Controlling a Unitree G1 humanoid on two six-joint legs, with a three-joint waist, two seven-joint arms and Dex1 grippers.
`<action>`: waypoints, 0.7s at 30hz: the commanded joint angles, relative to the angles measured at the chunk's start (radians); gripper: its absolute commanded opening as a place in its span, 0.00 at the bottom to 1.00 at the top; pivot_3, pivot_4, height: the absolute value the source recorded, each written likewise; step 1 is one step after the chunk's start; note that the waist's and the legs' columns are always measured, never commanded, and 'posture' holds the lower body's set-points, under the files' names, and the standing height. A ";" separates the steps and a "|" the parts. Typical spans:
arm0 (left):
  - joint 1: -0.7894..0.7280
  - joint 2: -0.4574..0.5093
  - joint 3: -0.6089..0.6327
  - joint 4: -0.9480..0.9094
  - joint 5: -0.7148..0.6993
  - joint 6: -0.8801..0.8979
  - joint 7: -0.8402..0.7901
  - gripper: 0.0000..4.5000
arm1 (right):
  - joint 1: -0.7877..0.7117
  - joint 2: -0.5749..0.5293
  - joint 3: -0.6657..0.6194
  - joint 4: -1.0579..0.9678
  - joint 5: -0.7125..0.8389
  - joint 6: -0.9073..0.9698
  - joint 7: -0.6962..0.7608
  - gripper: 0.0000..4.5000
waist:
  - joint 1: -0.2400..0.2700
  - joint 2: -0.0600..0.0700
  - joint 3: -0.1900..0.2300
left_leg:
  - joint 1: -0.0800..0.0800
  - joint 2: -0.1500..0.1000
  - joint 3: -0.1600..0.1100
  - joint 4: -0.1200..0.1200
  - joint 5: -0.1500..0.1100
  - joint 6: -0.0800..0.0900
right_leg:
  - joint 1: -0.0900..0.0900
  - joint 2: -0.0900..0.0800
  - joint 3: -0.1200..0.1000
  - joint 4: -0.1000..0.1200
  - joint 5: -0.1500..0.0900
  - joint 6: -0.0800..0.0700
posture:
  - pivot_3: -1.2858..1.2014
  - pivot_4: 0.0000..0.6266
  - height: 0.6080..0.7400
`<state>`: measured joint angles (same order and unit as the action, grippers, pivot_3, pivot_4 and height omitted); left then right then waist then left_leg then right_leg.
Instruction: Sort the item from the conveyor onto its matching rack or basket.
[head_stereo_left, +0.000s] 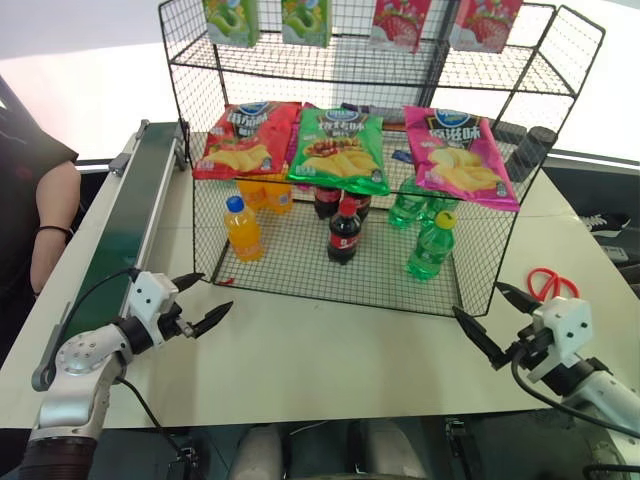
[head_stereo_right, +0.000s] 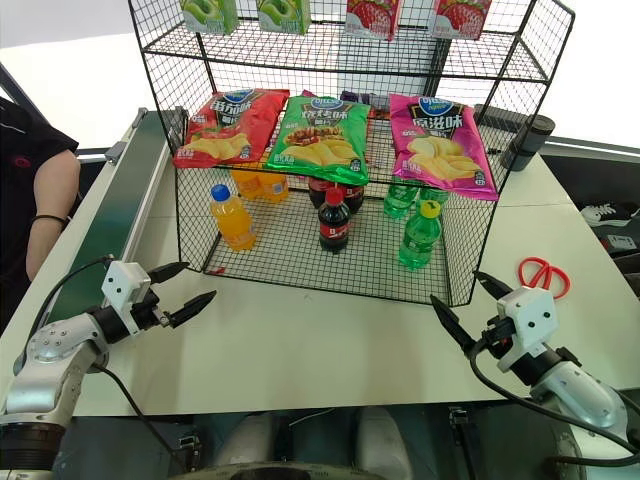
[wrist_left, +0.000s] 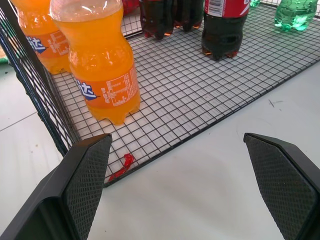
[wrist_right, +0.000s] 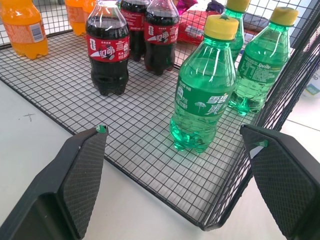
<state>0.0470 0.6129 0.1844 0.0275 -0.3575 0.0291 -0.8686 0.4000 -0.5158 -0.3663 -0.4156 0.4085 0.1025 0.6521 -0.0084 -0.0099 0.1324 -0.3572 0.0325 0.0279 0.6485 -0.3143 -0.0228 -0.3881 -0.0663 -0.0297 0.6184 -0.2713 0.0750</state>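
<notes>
Head and wrist views toward basket (head_stereo_left: 470, 300)

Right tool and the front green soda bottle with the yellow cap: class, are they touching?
Apart. The right wrist view shows the right tool open, with basket mesh and table between its fingers and the green bottle.

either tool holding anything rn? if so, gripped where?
Nothing held. Left tool and right tool are both open and empty, over the table in front of the basket.

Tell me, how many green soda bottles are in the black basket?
3 that I can see: one green bottle at the front, and two behind it, one next to the basket's side wall, another further back. More may be hidden.
</notes>
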 joint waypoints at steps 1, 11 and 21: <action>-0.001 0.007 0.026 -0.006 -0.004 -0.019 -0.002 1.00 | 0.002 0.006 -0.012 -0.020 0.010 -0.019 0.003 0.98 | 0.000 0.000 0.000 | 0.000 0.000 0.000 0.000 0.000 0.000 | 0.000 0.000 0.000 0.000 0.000 0.000 | 0.52 0.24 1.00; -0.006 0.000 0.023 -0.006 -0.002 -0.010 0.016 1.00 | -0.001 0.010 -0.004 -0.020 0.003 -0.014 -0.004 0.98 | 0.000 0.000 0.000 | 0.000 0.000 0.000 0.000 0.000 0.000 | 0.000 0.000 0.000 0.000 0.000 0.000 | 0.52 0.24 1.00; -0.002 0.000 0.020 -0.016 -0.005 -0.002 0.023 1.00 | -0.017 0.013 0.013 -0.004 -0.009 -0.018 -0.001 0.98 | 0.000 0.000 0.000 | 0.000 0.000 0.000 0.000 0.000 0.000 | 0.000 -0.001 0.000 0.000 0.000 0.000 | 0.52 0.24 1.00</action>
<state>0.0451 0.6102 0.1841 0.0292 -0.3573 0.0324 -0.8464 0.3875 -0.5065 -0.3420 -0.4117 0.3966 0.1023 0.6521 -0.0083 -0.0099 0.1324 -0.3572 0.0326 0.0279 0.6484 -0.3144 -0.0228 -0.3883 -0.0668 -0.0296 0.6185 -0.2713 0.0748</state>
